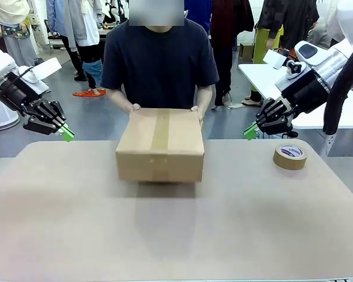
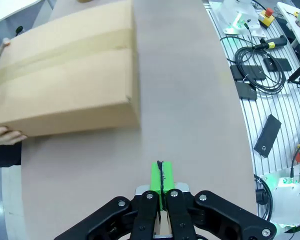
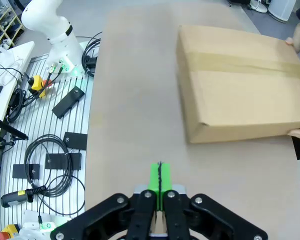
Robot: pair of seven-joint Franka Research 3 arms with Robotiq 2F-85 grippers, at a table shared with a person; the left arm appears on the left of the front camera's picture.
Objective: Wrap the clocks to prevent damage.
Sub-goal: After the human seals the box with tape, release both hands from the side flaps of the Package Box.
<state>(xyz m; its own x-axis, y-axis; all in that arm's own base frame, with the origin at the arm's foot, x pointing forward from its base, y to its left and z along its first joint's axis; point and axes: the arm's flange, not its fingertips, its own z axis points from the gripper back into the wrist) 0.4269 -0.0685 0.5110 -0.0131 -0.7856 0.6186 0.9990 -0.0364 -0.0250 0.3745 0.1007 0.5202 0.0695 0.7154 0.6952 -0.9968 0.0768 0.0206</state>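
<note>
A closed cardboard box with a strip of brown tape along its top is held just above the table, mid-table toward the far side. A person holds it with a hand at each far corner. No clocks are in view. My left gripper hovers above the table's far left corner, shut, its green pads pressed together with nothing between them. My right gripper hovers right of the box, also shut and empty. In the left wrist view the left gripper points toward the box. In the right wrist view the right gripper faces the box.
A roll of brown packing tape lies flat on the table at the far right, just below my right gripper. Cables and black boxes lie on a slatted bench beside the table. Other people stand behind the person.
</note>
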